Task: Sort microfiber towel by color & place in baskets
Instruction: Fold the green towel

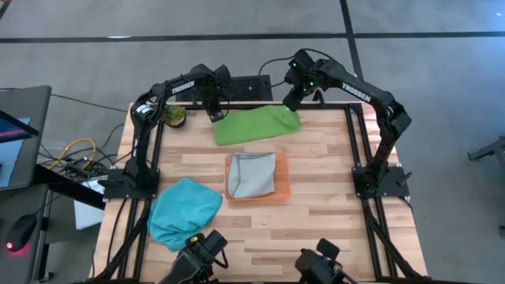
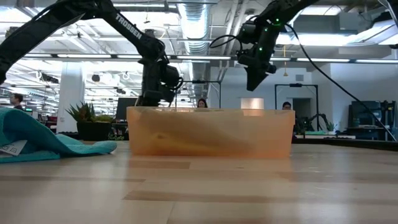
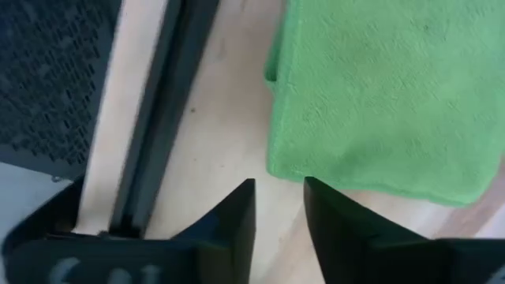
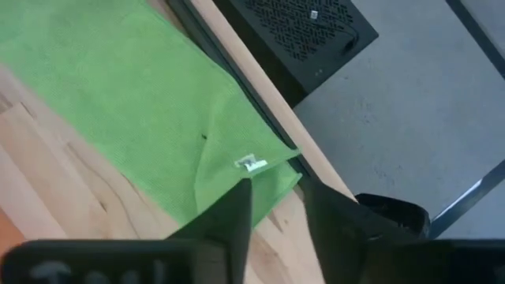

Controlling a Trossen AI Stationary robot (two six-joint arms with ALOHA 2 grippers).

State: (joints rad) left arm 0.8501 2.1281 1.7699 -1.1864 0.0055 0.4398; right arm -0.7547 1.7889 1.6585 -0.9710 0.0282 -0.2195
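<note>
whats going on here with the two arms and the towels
Both arms are at the table's far edge over a green towel lying flat there. The left gripper and right gripper each hang over one end of it, fingers apart with nothing between them. A grey towel already lies in the orange tray, and a teal towel sits bunched near the front left.

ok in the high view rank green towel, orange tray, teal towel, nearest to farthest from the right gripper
1. green towel, right under the right gripper at the table's far edge.
2. orange tray, mid-table, holding a grey towel.
3. teal towel, near corner on the left arm's side.
</note>
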